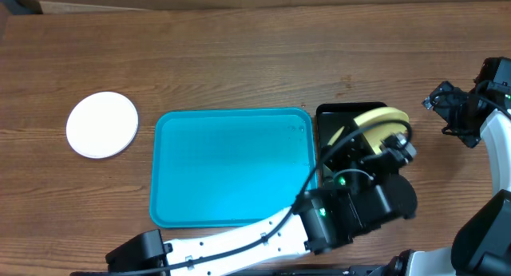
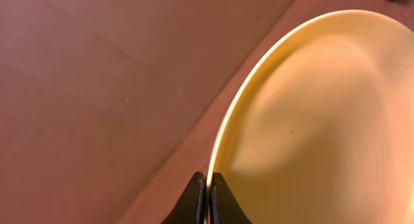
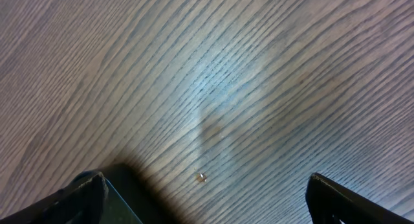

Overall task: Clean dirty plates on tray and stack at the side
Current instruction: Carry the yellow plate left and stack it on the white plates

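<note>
Fingers (image 2: pixel 194 201) of the left gripper (image 2: pixel 208 179) are pinched together on the rim of the pale yellow plate (image 2: pixel 310 120), one on each face of the edge, at the bottom centre of the left wrist view. The plate fills the right half of that view, with one tiny dark speck (image 2: pixel 292 130) on its face.

From overhead, the left arm reaches from the lower left of the frame across to the right of centre. There it holds the pale yellow plate (image 1: pixel 375 116) tilted up on edge over the black tray (image 1: pixel 339 116). Only the upper part of that tray shows, as the arm and plate cover the rest, and I cannot tell whether the plate's lower edge touches it.

Just beside the black tray on its left lies the turquoise tray (image 1: pixel 231 168), bare blue wherever its floor shows past the left arm. A white plate (image 1: pixel 102 125) lies flat on the table (image 1: pixel 239 53) at the left of the frame, apart from the turquoise tray.

At the far right edge the right gripper (image 3: pixel 206 182) is spread wide. Its fingers (image 3: pixel 84 195) sit in the two lower corners of the right wrist view, grasping nothing, over wood grain with a small pale crumb (image 3: pixel 201 177) between them.
</note>
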`<state>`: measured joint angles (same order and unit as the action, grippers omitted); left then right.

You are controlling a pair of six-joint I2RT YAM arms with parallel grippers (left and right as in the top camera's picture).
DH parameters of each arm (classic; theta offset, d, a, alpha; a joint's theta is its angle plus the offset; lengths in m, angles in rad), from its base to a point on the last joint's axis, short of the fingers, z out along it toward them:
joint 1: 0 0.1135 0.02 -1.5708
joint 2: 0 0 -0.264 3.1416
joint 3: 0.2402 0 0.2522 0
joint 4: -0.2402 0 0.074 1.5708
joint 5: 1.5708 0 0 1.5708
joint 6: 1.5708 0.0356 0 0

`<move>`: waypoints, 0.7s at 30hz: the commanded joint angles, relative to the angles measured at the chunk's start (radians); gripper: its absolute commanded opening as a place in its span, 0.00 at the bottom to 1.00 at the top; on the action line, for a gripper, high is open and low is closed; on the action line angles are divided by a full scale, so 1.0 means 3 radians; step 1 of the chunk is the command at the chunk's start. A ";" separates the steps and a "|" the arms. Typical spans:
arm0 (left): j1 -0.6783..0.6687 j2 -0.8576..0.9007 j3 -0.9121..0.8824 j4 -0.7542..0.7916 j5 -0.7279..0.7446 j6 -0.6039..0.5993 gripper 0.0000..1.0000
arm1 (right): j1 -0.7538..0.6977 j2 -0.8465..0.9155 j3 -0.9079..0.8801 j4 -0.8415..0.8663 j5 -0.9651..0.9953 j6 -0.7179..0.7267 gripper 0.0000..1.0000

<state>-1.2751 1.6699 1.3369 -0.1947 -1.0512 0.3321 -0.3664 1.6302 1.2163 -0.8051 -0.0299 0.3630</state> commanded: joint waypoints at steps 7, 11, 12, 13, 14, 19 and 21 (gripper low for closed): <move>-0.0083 0.0034 0.0070 0.0039 -0.0136 0.0300 0.04 | -0.0005 0.0005 0.0070 0.0015 -0.0018 0.0014 1.00; -0.0084 0.0034 0.0070 0.0048 -0.0135 0.0303 0.04 | -0.0005 0.0005 0.0070 0.0015 -0.0019 0.0014 1.00; -0.0083 0.0034 0.0070 0.0071 -0.0134 0.0298 0.04 | -0.0005 0.0005 0.0070 0.0015 -0.0019 0.0014 1.00; -0.0080 0.0034 0.0070 0.0081 -0.0130 0.0239 0.03 | -0.0005 0.0005 0.0070 0.0015 -0.0019 0.0014 1.00; -0.0071 0.0034 0.0070 0.0079 -0.0114 0.0139 0.04 | -0.0005 0.0005 0.0070 0.0015 -0.0019 0.0014 1.00; 0.0104 0.0034 0.0070 -0.0150 0.0371 -0.0632 0.04 | -0.0005 0.0005 0.0070 0.0015 -0.0019 0.0014 1.00; 0.0275 0.0034 0.0070 -0.0262 0.0774 -0.0898 0.04 | -0.0005 0.0005 0.0070 0.0015 -0.0019 0.0014 1.00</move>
<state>-1.2591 1.6741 1.3376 -0.2565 -0.9787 0.2417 -0.3664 1.6299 1.2163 -0.8047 -0.0299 0.3630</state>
